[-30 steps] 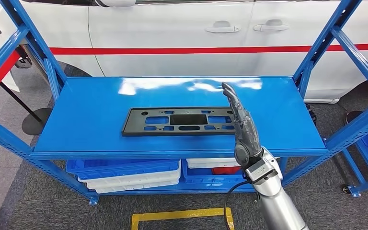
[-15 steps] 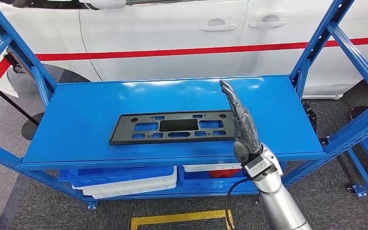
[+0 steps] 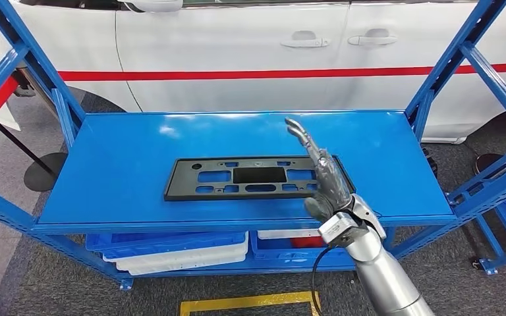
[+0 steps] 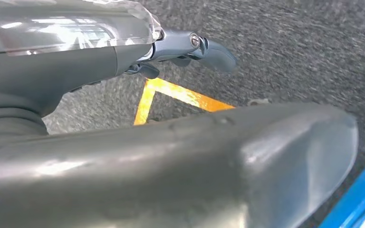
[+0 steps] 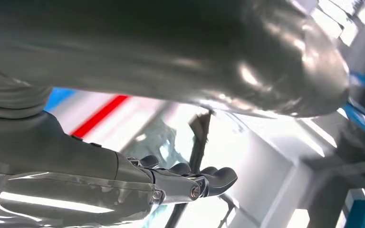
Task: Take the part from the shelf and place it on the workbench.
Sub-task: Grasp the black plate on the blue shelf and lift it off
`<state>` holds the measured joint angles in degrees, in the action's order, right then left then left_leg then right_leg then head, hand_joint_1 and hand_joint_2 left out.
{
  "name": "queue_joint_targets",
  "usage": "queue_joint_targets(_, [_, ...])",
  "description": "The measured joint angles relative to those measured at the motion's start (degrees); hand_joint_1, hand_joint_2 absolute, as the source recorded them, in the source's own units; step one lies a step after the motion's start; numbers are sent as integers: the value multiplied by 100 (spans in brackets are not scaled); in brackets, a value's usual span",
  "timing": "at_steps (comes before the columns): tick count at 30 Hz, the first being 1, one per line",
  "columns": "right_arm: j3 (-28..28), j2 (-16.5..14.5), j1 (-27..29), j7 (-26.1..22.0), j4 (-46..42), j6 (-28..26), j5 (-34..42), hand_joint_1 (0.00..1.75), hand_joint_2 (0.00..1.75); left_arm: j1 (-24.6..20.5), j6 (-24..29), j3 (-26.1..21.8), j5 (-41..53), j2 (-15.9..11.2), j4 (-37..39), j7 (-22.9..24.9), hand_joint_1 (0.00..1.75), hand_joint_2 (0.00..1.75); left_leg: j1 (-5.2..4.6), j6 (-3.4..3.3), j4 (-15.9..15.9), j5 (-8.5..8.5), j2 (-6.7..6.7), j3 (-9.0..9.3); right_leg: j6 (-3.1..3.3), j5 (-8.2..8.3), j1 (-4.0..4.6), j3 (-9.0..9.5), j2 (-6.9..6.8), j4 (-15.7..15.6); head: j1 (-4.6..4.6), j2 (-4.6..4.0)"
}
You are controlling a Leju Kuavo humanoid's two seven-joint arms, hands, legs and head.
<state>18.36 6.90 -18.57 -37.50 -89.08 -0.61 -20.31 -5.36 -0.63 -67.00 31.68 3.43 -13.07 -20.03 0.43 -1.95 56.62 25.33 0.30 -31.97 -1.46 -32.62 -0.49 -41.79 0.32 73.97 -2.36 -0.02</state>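
The part, a flat black plastic frame [image 3: 237, 178] with several cut-outs, lies on the blue top shelf [image 3: 118, 158], near its front edge. My right hand [image 3: 323, 174] reaches over the frame's right end with its fingers [image 3: 300, 135] stretched out, pointing away from me, and nothing in them. I cannot tell whether the hand touches the frame. The right wrist view has the same hand [image 5: 123, 71] with nothing in its grasp. My left hand [image 4: 123, 156] hangs above the grey floor, fingers [image 4: 204, 47] apart from the thumb and holding nothing.
A white car [image 3: 250, 39] behind a red barrier belt stands right behind the shelf. Blue uprights [image 3: 448, 66] flank the shelf on both sides. Blue bins and white trays [image 3: 171, 247] sit on the lower level. Yellow tape [image 3: 250, 303] marks the floor in front.
The camera has shifted a little. Relative to the frame, my right hand has moved left and leaned over the frame's right end; the frame lies where it was.
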Motion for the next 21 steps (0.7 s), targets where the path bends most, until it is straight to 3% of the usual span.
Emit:
queue_joint_targets(1, [59,54,-1,55,64,119,-41,0,0,2,11,-1,3,1,0,25,0,0,-1,1,4,9,-3,7,-3,83,-7,-14,-1,-4,0,0])
queue_joint_targets(2, [118,101,-3,113,131,241,-70,0,0,3,21,-1,3,4,0,44,0,0,-1,9,10,21,-7,21,2,269,-14,96,-4,-253,0,0])
queue_joint_targets(3, [175,144,-9,173,208,339,-110,0,0,5,26,-2,2,9,0,57,0,0,0,22,18,37,-13,38,17,501,-19,300,-10,-682,1,0])
queue_joint_targets(5, [270,195,-24,237,369,397,-233,0,0,4,28,-2,-3,21,0,66,0,0,-15,64,40,74,-21,51,61,777,-6,660,-23,-1423,1,0])
queue_joint_targets(6, [314,212,-27,250,457,379,-309,0,44,4,28,-2,-8,25,0,64,0,0,-22,91,49,88,-22,49,84,806,6,736,-26,-1590,1,0])
queue_joint_targets(9, [413,252,-18,259,660,218,-566,0,175,9,27,-2,-15,32,0,53,0,0,-23,184,60,122,-20,48,158,791,15,749,-18,-1640,0,0])
queue_joint_targets(11, [474,275,-24,305,741,-57,-914,0,175,11,19,-2,-13,45,1,30,0,0,-8,254,285,277,-21,-42,220,798,-9,778,-22,-1677,0,0])
queue_joint_targets(14, [612,281,-2,344,861,-433,-1402,0,175,21,10,-2,-2,61,2,-4,0,0,18,336,1398,789,-21,-590,274,784,-16,796,-27,-1690,0,0])
queue_joint_targets(15, [649,282,15,348,900,-478,-1469,0,175,30,9,-2,0,62,2,-6,0,0,23,351,1680,860,-21,-747,276,779,-16,799,-25,-1689,0,0])
queue_joint_targets(16, [677,282,29,353,934,-499,-1501,0,175,39,8,-2,1,62,2,-6,0,0,26,357,1759,816,-21,-808,275,773,-16,806,-21,-1687,0,0])
queue_joint_targets(17, [696,282,38,355,962,-512,-1519,0,175,46,7,-2,1,63,2,-6,0,0,29,356,1596,658,-21,-753,267,765,-17,819,-16,-1685,0,0])
queue_joint_targets(19, [732,282,39,375,1004,-580,-1609,0,175,48,5,-2,2,63,2,-14,0,0,31,326,811,219,-21,-403,233,739,-13,859,-4,-1678,0,0])
queue_joint_targets(21, [802,281,28,457,1036,-803,-1892,0,175,40,2,-2,5,65,2,-32,0,0,15,264,200,13,-30,-119,181,715,8,874,4,-1661,0,0])
